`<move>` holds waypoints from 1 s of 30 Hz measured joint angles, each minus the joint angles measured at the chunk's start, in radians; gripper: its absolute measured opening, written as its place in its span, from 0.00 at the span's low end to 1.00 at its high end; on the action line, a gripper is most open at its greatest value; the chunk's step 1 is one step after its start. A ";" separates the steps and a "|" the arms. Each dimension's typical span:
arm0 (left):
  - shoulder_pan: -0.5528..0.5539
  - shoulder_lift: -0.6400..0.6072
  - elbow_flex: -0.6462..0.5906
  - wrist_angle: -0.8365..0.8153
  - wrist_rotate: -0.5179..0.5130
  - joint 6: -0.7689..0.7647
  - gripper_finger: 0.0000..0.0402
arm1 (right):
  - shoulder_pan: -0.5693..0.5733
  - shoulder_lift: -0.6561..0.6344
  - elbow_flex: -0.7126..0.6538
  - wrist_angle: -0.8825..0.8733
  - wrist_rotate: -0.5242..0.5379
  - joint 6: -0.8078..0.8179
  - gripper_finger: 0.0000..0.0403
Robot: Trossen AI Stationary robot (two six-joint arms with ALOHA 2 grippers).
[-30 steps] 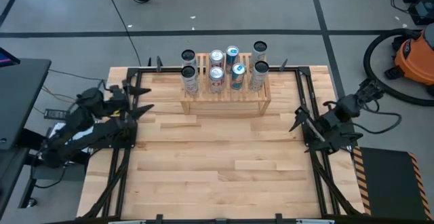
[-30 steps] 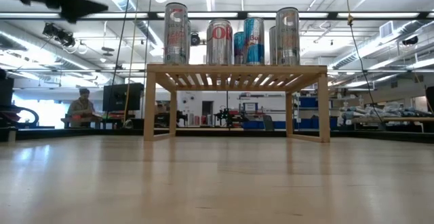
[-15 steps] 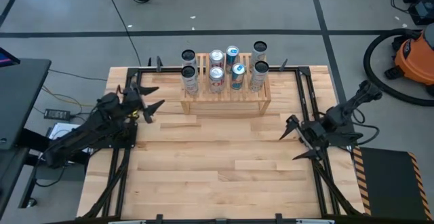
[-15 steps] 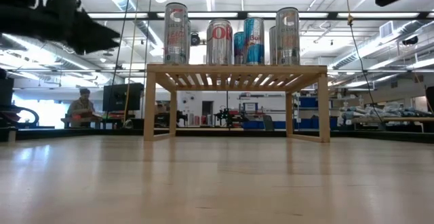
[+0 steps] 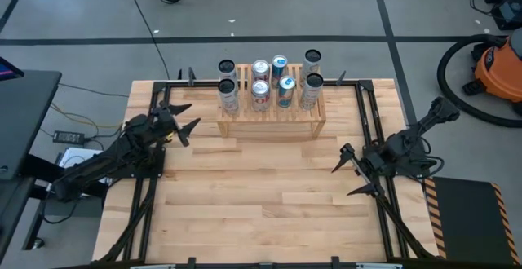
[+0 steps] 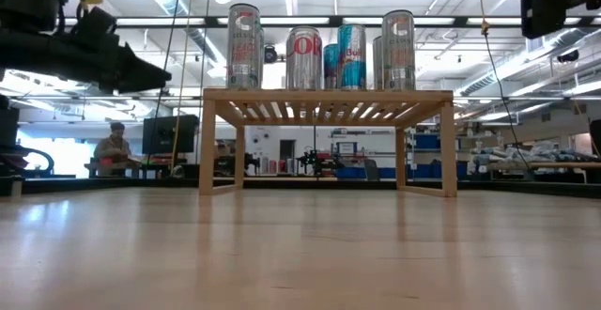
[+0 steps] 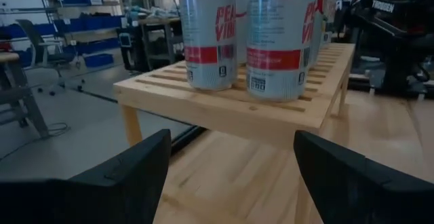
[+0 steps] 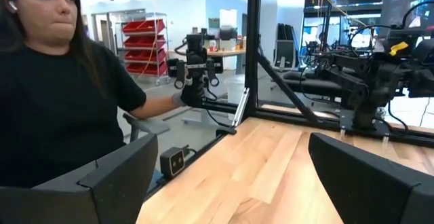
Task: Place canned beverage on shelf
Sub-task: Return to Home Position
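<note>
The wooden desk [image 5: 261,212] carries the shelf [image 5: 271,122] at the middle of its far edge. The left hand [image 5: 184,116] hangs above the desk just off the shelf's left end, its fingers spread wide and gripping nothing. The left wrist view looks out between them at the slatted top and two pink-lettered cans. The right hand [image 5: 342,179] is over the right side of the desk, well apart from the shelf, and is likewise wide open and empty. Eight cans [image 5: 260,90] stand upright on the slats in two rows of four, each front can lined up with one behind it. No can shows anywhere off the shelf. By my reading the placing is finished, and all that remains is for both arms to draw back to their rest poses.
</note>
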 joint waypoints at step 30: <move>0.000 0.002 -0.046 0.008 -0.002 -0.028 0.78 | 0.000 0.003 -0.083 -0.002 -0.010 0.021 0.98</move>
